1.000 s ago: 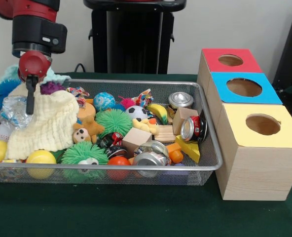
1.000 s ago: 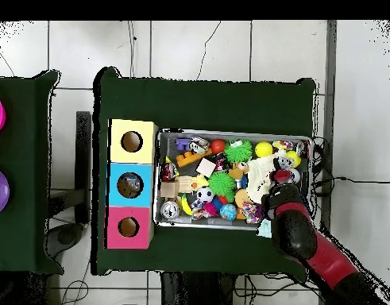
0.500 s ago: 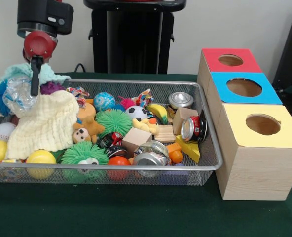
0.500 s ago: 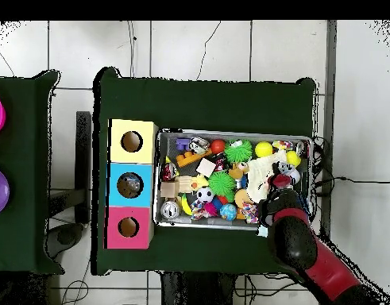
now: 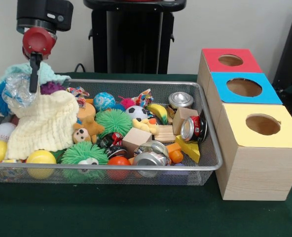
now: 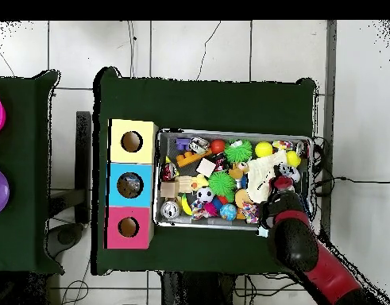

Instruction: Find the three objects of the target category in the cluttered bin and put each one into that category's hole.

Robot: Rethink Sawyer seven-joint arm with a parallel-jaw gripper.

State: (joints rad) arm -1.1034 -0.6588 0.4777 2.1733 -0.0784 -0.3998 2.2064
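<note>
**Green tabletop: one bin, three holes, one claw on crumpled plastic**

Green cloth covers the tabletop (image 5: 136, 217), which carries one wire-mesh bin (image 5: 210, 165) and, at its 3 o'clock in the front view, one wooden box (image 5: 257, 168) with three round holes: red-topped (image 5: 230, 60), blue-topped (image 5: 244, 87) and yellow-topped (image 5: 263, 124). Crushed cans in the bin count at least three: one silver can upright (image 5: 180, 100) at the far right, one red can (image 5: 194, 128) lying just below it, one silver can (image 5: 150, 154) at the near rim. Two green spiky balls (image 5: 114, 122) lie mid-bin, one cream cloth (image 5: 45, 126) at 9 o'clock. Above that cloth the claw (image 5: 33, 79) hangs closed on one crumpled clear plastic bottle (image 5: 18, 91), raised over the bin's far-left corner.
</note>
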